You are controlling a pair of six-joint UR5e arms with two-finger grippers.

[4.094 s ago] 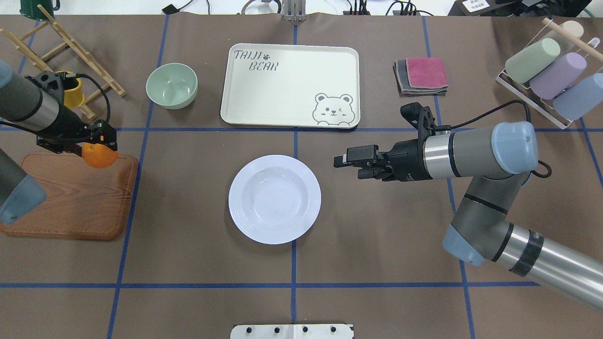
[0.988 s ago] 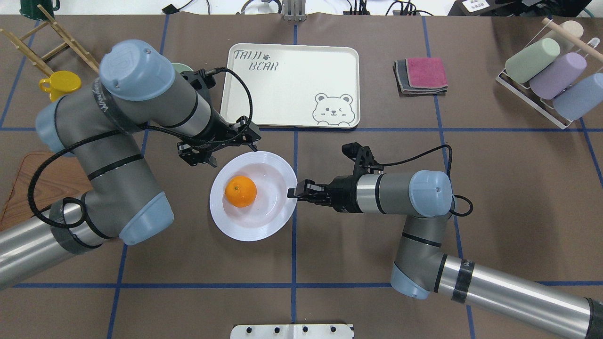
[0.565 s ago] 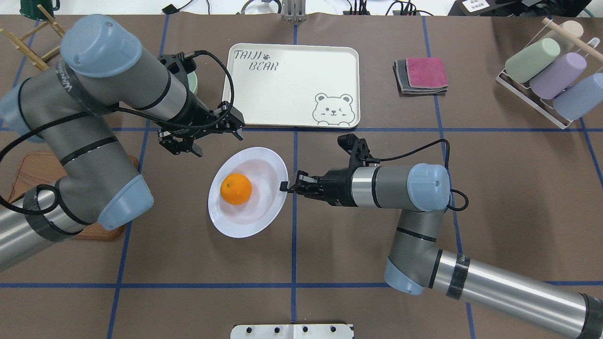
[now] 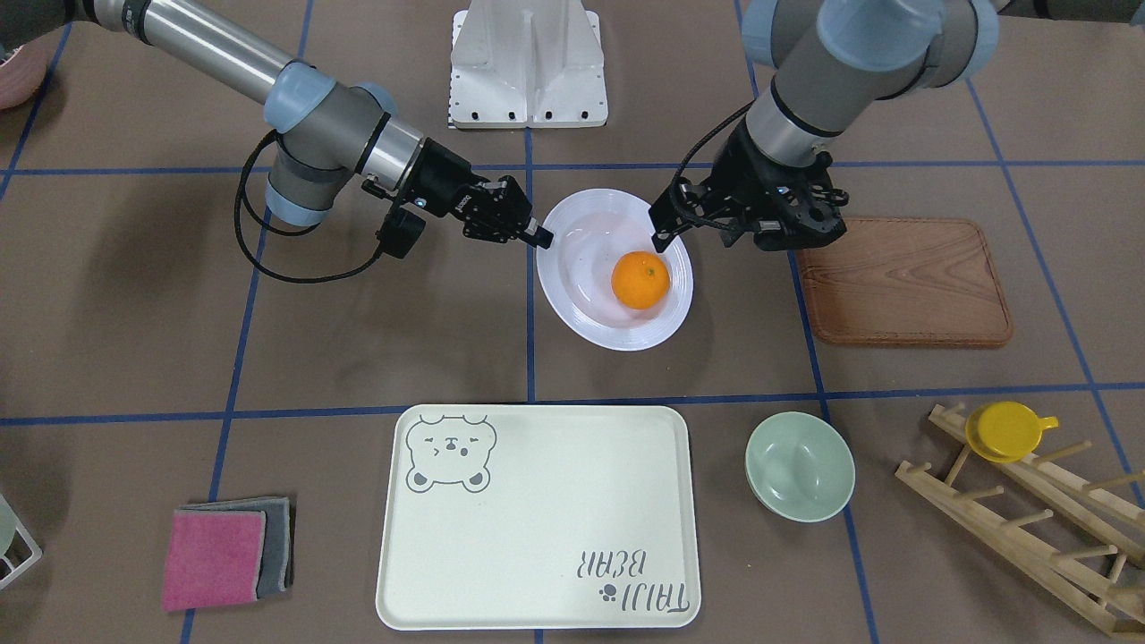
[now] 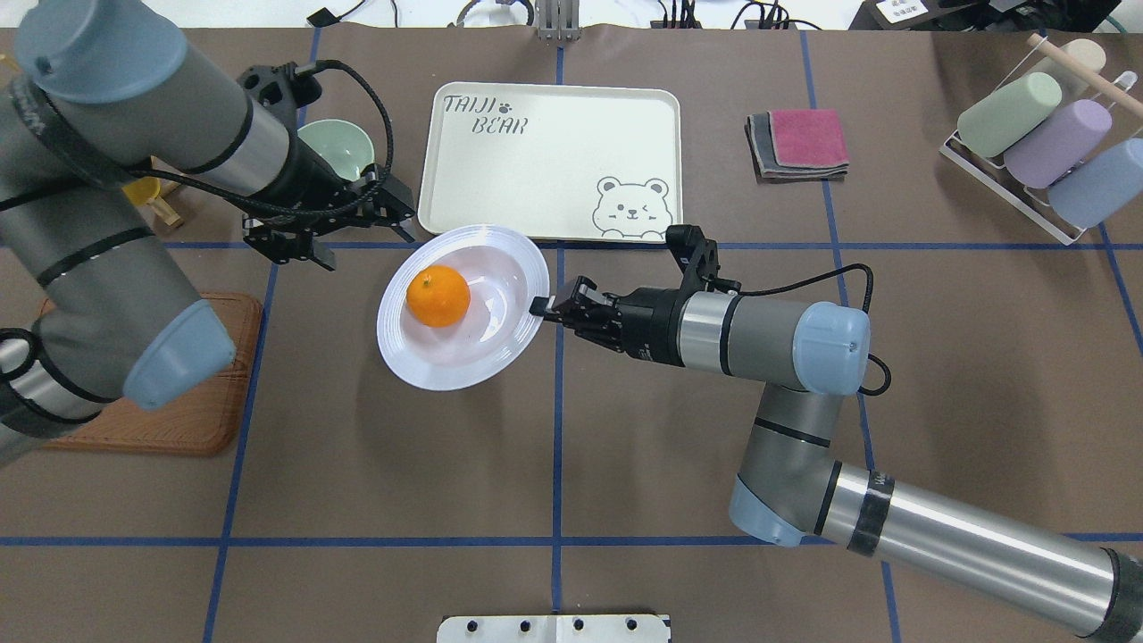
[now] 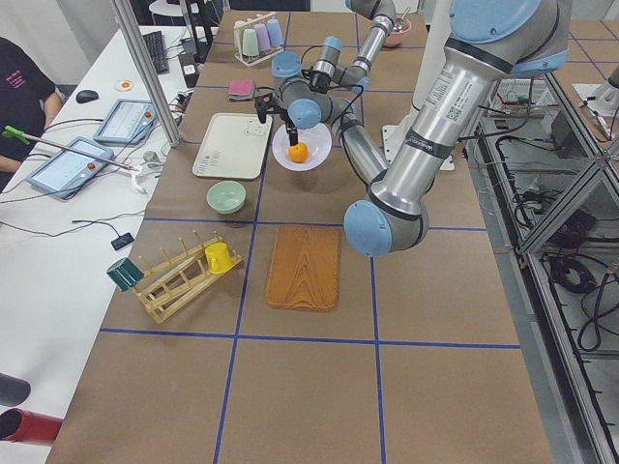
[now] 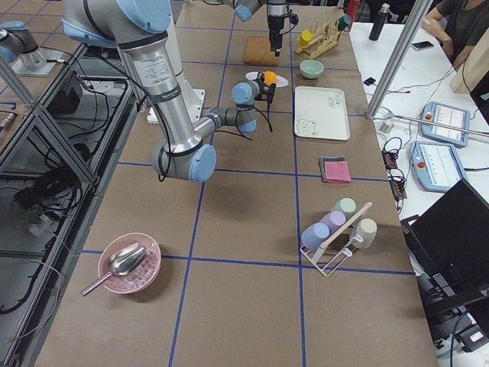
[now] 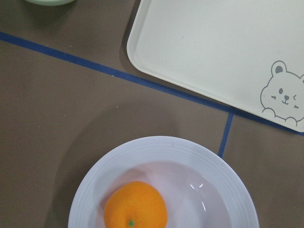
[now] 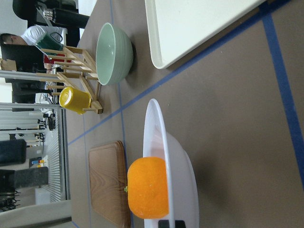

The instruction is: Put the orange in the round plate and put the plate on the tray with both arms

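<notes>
The orange [image 5: 438, 296] lies inside the round plate [image 5: 473, 353], left of its middle. My right gripper [image 5: 538, 306] is shut on the plate's right rim and holds it tilted, apparently off the table. The plate's far edge sits just short of the tray [image 5: 554, 134], whose surface is bare. My left gripper [image 5: 335, 234] hovers open and holds nothing, just beyond the plate's left edge. The left wrist view looks down on the orange [image 8: 135, 206], the plate [image 8: 223, 175] and the tray [image 8: 213, 47]. The front view shows the right gripper [image 4: 537, 237] at the plate [image 4: 581, 309].
A mint-green bowl [image 5: 344, 147] stands left of the tray, partly under the left arm. A wooden board [image 5: 179, 411] lies at the near left. Folded cloths [image 5: 799, 143] and a rack of cups [image 5: 1036, 143] are at the right. A wooden rack holds a yellow cup [image 4: 1006, 429].
The left gripper let go of the orange in the plate and has drawn back leftward. The right gripper closed on the plate's rim and has moved the plate up toward the tray.
</notes>
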